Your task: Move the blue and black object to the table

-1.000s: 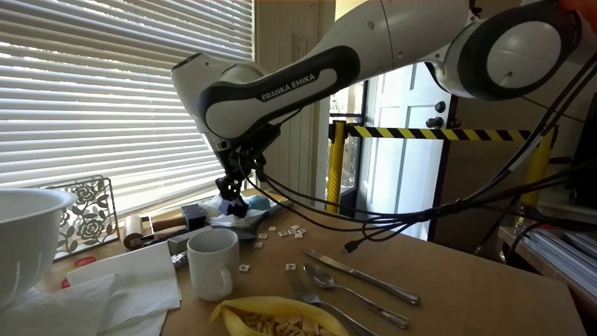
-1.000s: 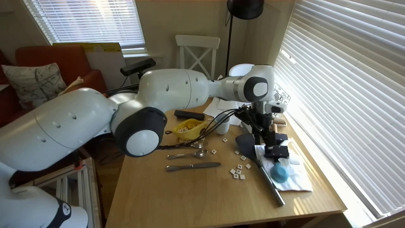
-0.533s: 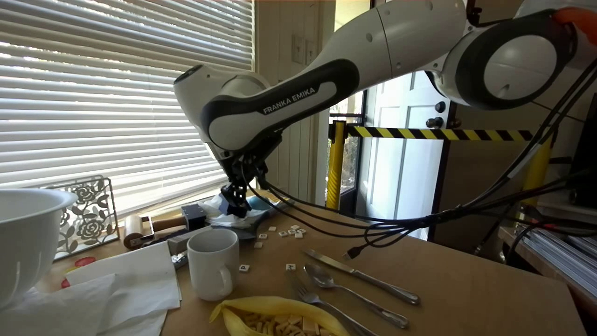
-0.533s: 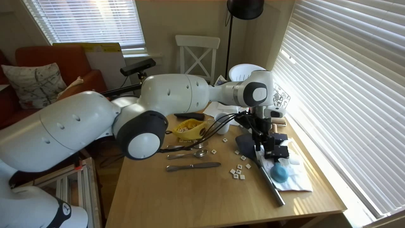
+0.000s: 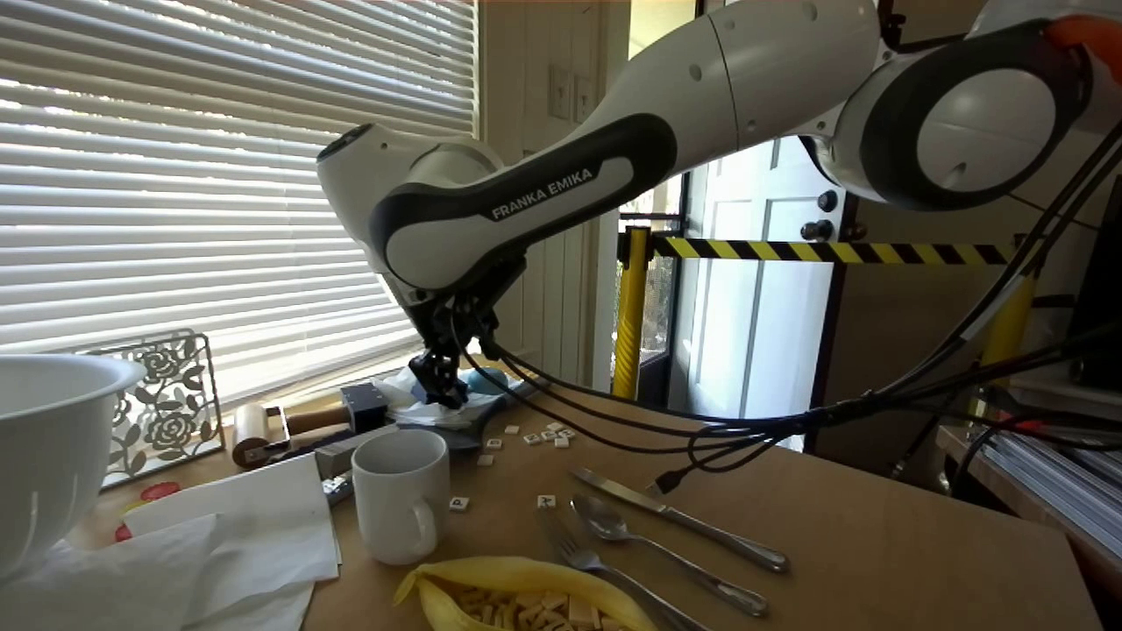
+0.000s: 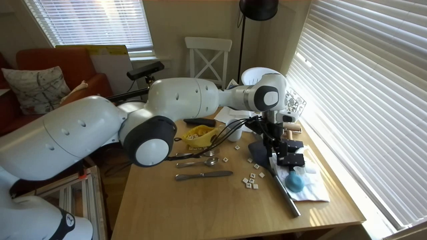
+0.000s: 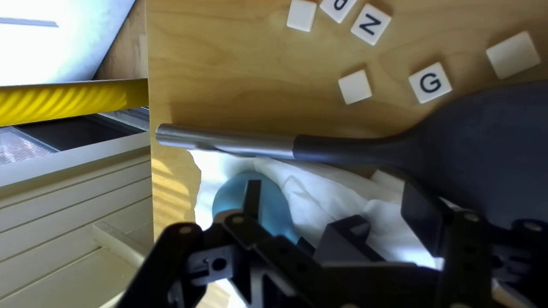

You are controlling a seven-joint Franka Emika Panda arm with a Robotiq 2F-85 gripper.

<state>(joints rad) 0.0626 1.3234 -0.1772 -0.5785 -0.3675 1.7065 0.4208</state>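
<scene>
The blue and black object shows a round light-blue part on a white cloth near the window side; it also shows in the wrist view and an exterior view. Its neck runs to a dark block; I cannot tell if they are one piece. My gripper is low over the dark block, fingers apart. In the wrist view the gripper has one finger in front of the light-blue part and a dark grey block between the fingers. Contact is unclear. The brown table lies beneath.
A dark spatula lies beside the cloth. Letter tiles, a knife, a spoon, a fork, a white mug and a yellow pouch lie around. Another dark block touches a wooden handle. Blinds line the window edge.
The arm and gripper have come down toward the dark block, then shifted slightly left in both exterior views. The light-blue part and the dark block have stayed in place.
</scene>
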